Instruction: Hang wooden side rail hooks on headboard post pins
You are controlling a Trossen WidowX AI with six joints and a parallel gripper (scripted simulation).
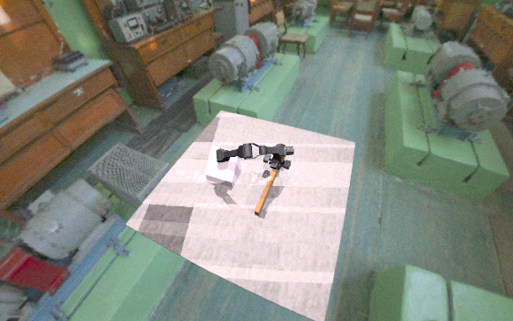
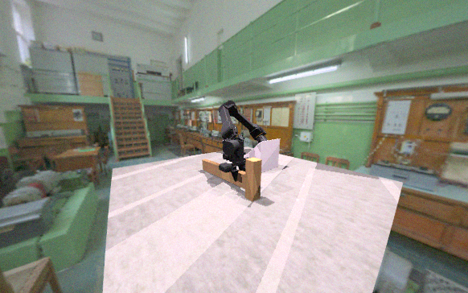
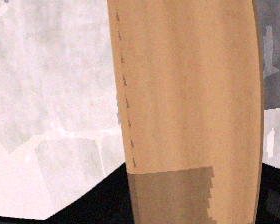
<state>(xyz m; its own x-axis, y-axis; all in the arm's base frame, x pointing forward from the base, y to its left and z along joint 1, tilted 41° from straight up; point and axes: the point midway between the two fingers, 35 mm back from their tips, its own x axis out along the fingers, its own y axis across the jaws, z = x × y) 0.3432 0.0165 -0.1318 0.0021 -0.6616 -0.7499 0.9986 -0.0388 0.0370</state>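
Rail: long light-brown wooden side rail (image 1: 266, 194) slanting across pale grey-streaked desk (image 1: 280, 247), one end at short upright wooden headboard post (image 2: 252, 179). My black hand (image 2: 231, 171) clamped on rail near post. Hooks, pins hidden.

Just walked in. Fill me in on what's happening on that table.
A single black robot arm has its gripper shut on a wooden side rail, jaws clamped near the rail's end by the upright headboard post. The rail's other end reaches away across the pale table. Whether the hooks sit on the pins inside the post's slot cannot be seen. The gripper has not let go.
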